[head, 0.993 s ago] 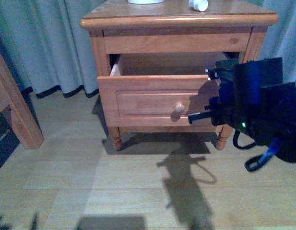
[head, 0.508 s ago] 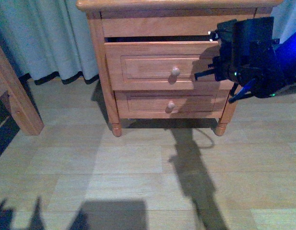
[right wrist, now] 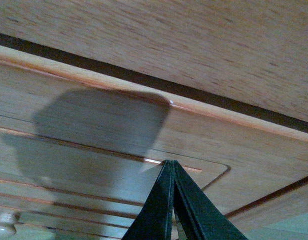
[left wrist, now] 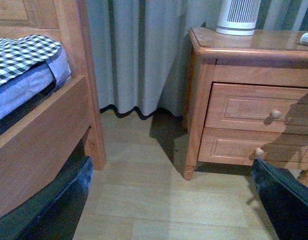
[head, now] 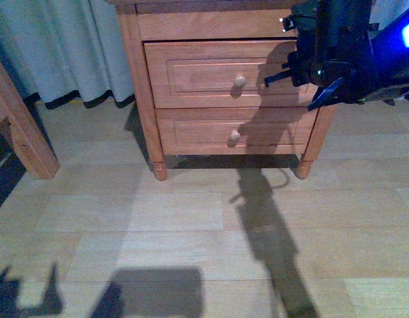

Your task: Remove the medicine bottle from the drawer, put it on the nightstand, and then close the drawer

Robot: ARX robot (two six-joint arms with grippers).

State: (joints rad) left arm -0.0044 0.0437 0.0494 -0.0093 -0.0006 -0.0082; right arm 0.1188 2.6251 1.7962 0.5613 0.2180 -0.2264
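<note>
- Medicine bottle (left wrist: 307,39) lying on the nightstand (left wrist: 228,42) top, near the edge.
- Drawer (head: 224,73) pushed in flush.
- Right gripper (right wrist: 169,164) levelled at the drawer front, fingers pressed together, empty.
- Left gripper (left wrist: 173,200) spread wide, low over the floor.

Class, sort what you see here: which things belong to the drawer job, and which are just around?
Job: nightstand, drawer, medicine bottle, right gripper.
Around: lower drawer, ribbed device, bed frame, curtain.

No readable text, labels (none legible), numbers
</note>
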